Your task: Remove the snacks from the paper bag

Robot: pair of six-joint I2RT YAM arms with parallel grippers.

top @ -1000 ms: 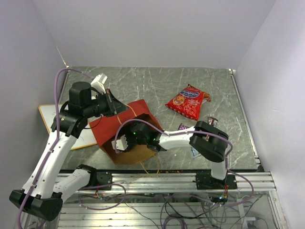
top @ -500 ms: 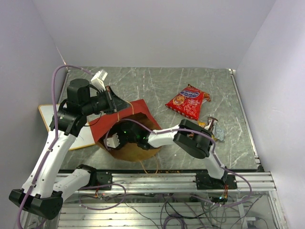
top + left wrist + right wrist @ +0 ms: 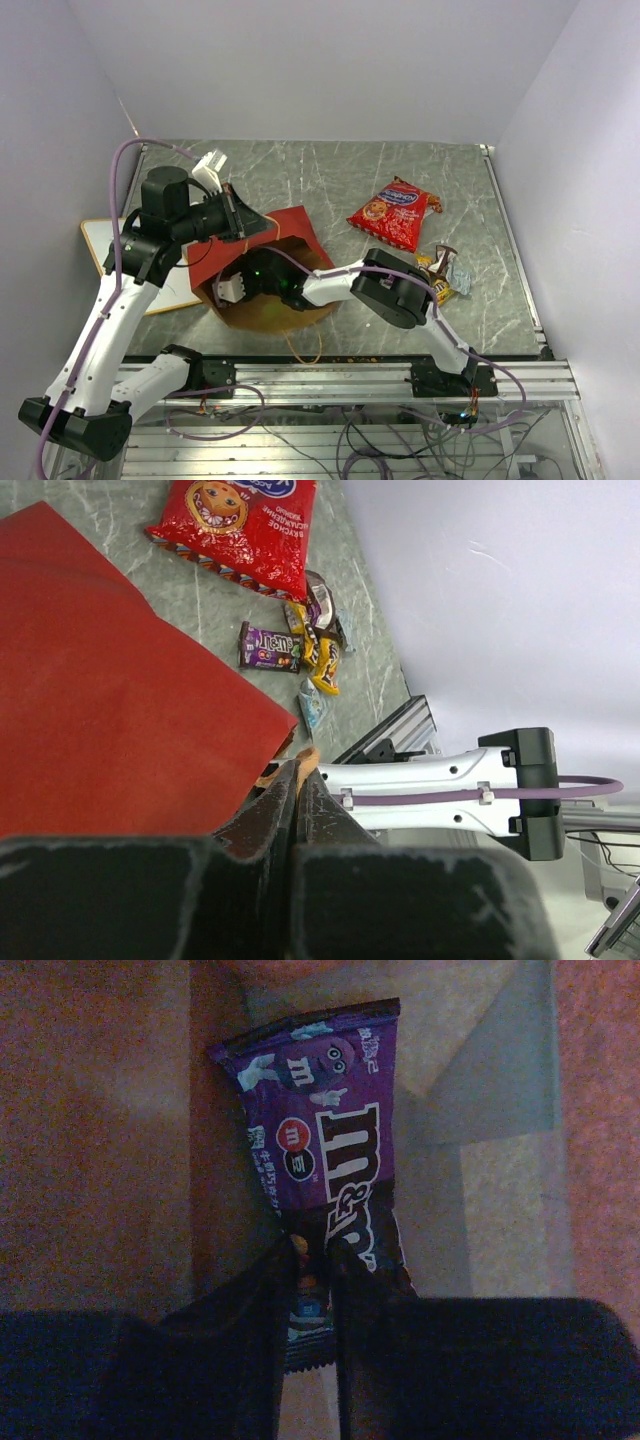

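The paper bag (image 3: 292,228) lies on its side left of centre, red panel up, brown mouth toward the near edge. My left gripper (image 3: 240,222) is shut on the bag's thin looped handle (image 3: 305,752) at the upper rim, holding the mouth open (image 3: 298,770). My right gripper (image 3: 228,288) is deep inside the bag. In the right wrist view its fingers (image 3: 313,1245) are pinched on the lower end of a purple candy packet (image 3: 325,1130) lying on the brown inner wall. The red chip bag (image 3: 392,215) and several small packets (image 3: 440,270) lie on the table outside.
A wood-framed whiteboard (image 3: 110,245) lies under the bag's left side. The left wrist view shows the chip bag (image 3: 235,525), a purple packet (image 3: 268,647), a yellow one (image 3: 322,665) and my right arm's white link (image 3: 430,780). Walls close in on the left, back and right.
My right arm has pushed further left, deeper into the bag, so its gripper now sits near the bag's inner end. My left gripper holds the handle in about the same place.
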